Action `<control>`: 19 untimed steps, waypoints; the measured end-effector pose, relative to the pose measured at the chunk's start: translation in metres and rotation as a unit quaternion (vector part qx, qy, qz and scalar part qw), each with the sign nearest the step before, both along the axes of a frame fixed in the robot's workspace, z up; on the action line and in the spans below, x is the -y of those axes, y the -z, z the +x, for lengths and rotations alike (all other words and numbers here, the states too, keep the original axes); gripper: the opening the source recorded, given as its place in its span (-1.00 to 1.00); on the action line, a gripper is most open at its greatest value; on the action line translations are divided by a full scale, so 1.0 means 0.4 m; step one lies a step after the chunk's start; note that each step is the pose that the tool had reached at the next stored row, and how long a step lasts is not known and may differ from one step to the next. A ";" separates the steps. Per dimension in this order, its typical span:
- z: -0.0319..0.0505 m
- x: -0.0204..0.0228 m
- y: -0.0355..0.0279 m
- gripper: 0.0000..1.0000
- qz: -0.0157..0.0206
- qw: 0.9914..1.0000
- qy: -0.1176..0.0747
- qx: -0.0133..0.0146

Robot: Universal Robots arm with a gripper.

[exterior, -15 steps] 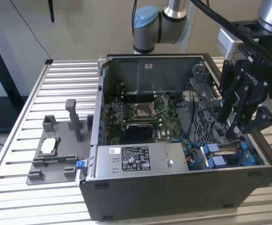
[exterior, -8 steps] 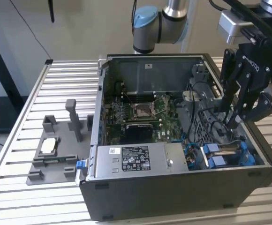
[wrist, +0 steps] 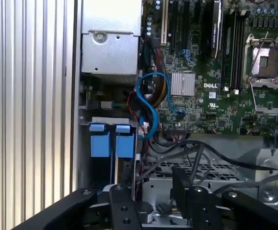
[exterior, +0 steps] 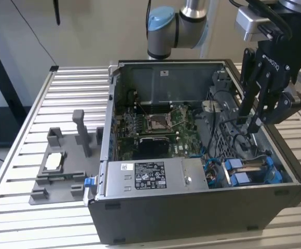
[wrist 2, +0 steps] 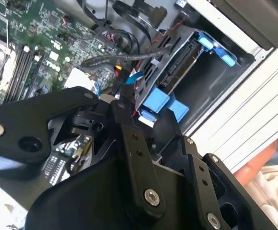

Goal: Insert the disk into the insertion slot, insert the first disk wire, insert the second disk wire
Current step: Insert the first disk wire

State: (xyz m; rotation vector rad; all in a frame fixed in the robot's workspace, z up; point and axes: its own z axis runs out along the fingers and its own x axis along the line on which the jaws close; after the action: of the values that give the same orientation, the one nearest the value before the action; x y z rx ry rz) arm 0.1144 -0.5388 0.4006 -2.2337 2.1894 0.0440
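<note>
The disk (exterior: 250, 171), in its bright blue caddy, sits inside the insertion slot (exterior: 275, 182) at the front corner of the open computer case, toward the exterior view's right. Its two blue tabs (wrist: 112, 143) show side by side in the first wrist view, and the blue frame (wrist 2: 156, 101) shows in the second. My gripper (exterior: 255, 124) hangs above the open case, clear of the drive cage, behind the disk. Its fingers (wrist: 122, 206) stand apart, open, with nothing clearly between them. A looped blue wire (wrist: 151, 103) and black wires (wrist: 201, 149) lie loose beside the slot.
The grey power-supply box (exterior: 145, 176) fills the case's front wall beside the slot. The motherboard (exterior: 155, 127) lies on the case floor. A grey fixture tray (exterior: 59, 168) stands on the slatted table toward the exterior view's left. A person's sleeve (wrist 2: 273, 167) is near the case.
</note>
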 end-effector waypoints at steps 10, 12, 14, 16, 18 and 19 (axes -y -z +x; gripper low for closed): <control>0.005 -0.025 0.012 -0.07 0.000 1.000 0.000 0.001; 0.006 -0.032 0.014 -0.07 0.000 1.000 0.000 0.001; 0.007 -0.039 0.016 -0.07 0.000 1.000 0.000 0.001; 0.008 -0.044 0.019 -0.07 0.000 1.000 0.000 0.002; 0.008 -0.046 0.022 -0.07 0.000 1.000 0.000 0.002; 0.008 -0.046 0.023 -0.07 0.000 1.000 0.000 0.002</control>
State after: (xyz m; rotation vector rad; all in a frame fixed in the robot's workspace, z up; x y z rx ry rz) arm 0.1176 -0.5204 0.3914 -2.2314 2.1869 0.0393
